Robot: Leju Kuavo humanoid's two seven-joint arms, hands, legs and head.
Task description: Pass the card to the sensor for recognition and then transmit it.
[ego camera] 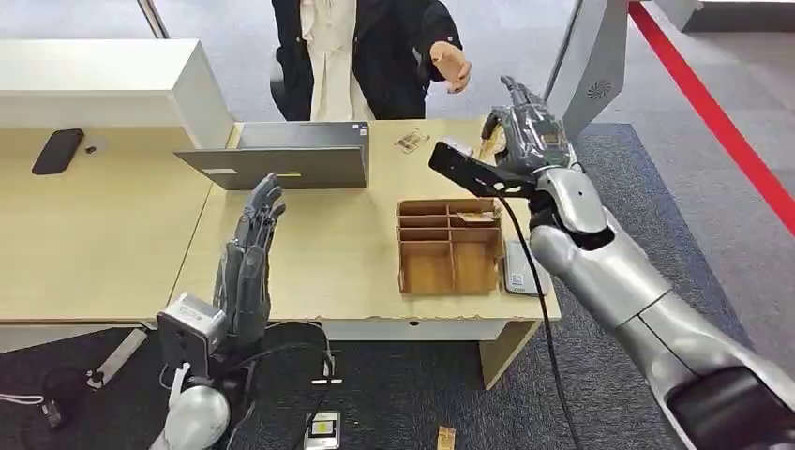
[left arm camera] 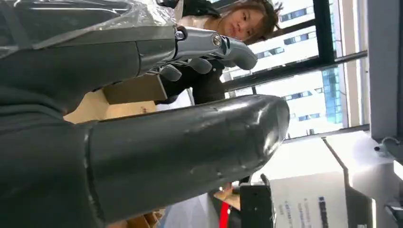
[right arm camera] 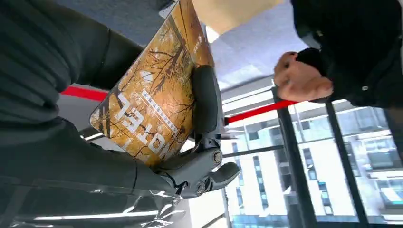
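An orange-brown card (right arm camera: 152, 109) printed with bare trees and white letters is pinched in my right hand (right arm camera: 204, 156), a dark finger lying across its face. That right hand (ego camera: 525, 127) is raised over the far right corner of the table (ego camera: 337, 253), fingers pointing away from me. A person's hand (ego camera: 452, 66) reaches toward it from behind the table, a short gap away, and appears as a loose fist (right arm camera: 302, 78) in the right wrist view. My left hand (ego camera: 251, 253) hovers over the table's near edge, fingers straight and holding nothing.
A wooden compartment box (ego camera: 448, 246) stands on the right of the table with a flat grey device (ego camera: 518, 267) beside it. A small item (ego camera: 412, 141) and a laptop (ego camera: 291, 155) lie farther back. A grey upright panel (ego camera: 586, 56) rises beyond my right hand.
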